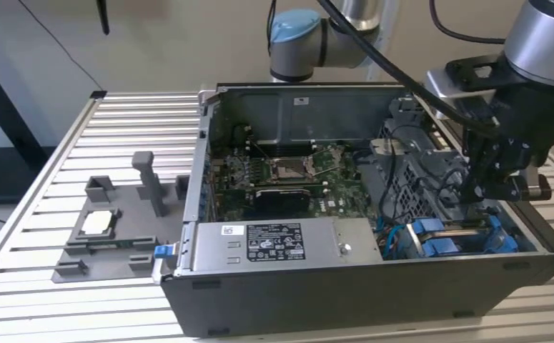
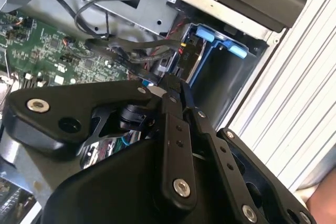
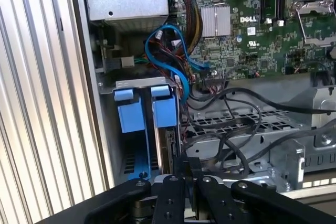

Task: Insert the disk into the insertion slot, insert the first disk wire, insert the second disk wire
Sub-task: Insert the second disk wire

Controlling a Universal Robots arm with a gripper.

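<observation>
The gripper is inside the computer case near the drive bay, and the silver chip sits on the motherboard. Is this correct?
Not quite. The gripper is inside the computer case near the drive bay, but the silver chip sits on the grey fixture outside the case, as the exterior view shows.

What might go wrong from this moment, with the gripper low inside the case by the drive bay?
1. Loose black cables loop right beside the gripper; a move here may snag or tug them.
2. The blue cable curves close to the blue carrier brackets, so it might get pinched or get in the way of a connector.
</observation>
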